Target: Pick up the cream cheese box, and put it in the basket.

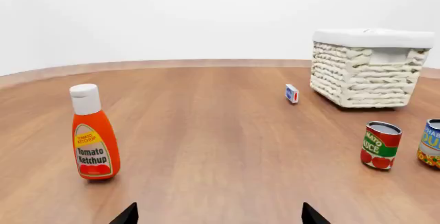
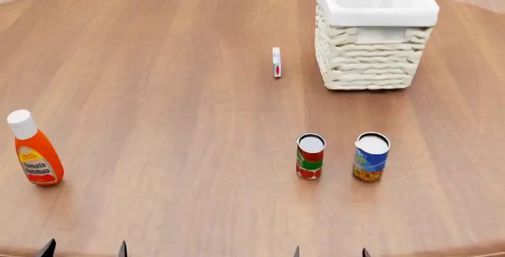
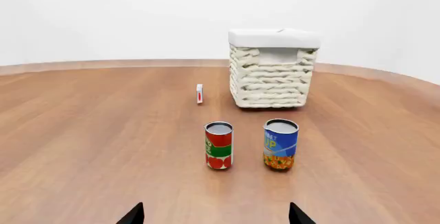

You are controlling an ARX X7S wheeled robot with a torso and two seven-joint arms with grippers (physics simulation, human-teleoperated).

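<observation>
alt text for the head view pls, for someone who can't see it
A small cream cheese box stands on edge on a wooden table, just left of a tall white wicker basket and apart from it. Nearer the robot stand a red-and-green can and a blue can, with a ketchup bottle far left. Only gripper tips show at the bottom edge.

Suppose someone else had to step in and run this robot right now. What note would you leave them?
Left gripper: open, empty, low at the table's near edge.
Right gripper: open, empty, also at the near edge.
Cream cheese box: standing on edge on the table, just left of the basket, not touching it.
Red-and-green can and blue can stand between the right gripper and the box; ketchup bottle is far left.
Done: nothing yet.
Left: reach past the cans, grasp the box, lift it, drop it in the basket.
</observation>
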